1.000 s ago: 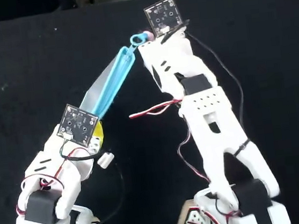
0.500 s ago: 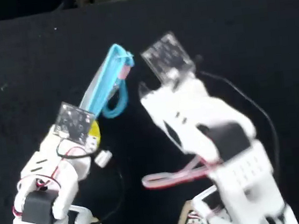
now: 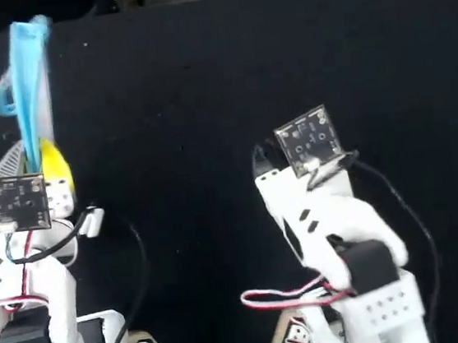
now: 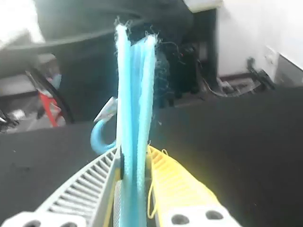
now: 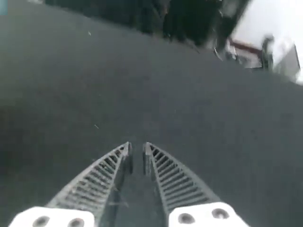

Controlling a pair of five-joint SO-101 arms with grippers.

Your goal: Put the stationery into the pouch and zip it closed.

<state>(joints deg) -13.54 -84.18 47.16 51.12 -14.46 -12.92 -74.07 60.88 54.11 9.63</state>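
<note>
Left gripper (image 4: 135, 163) is clamped on one end of the blue pouch (image 3: 27, 87), at the left side of the black table (image 3: 204, 100). The pouch's long axis runs straight out from the jaws toward the table's far edge, and its pull loop (image 4: 99, 139) hangs at one side. Right gripper (image 5: 137, 151) sits well apart, its fingers drawn almost together on nothing. The left arm has the pouch, so the right would have to cross over to reach it. I can read no writing on the pouch.
</note>
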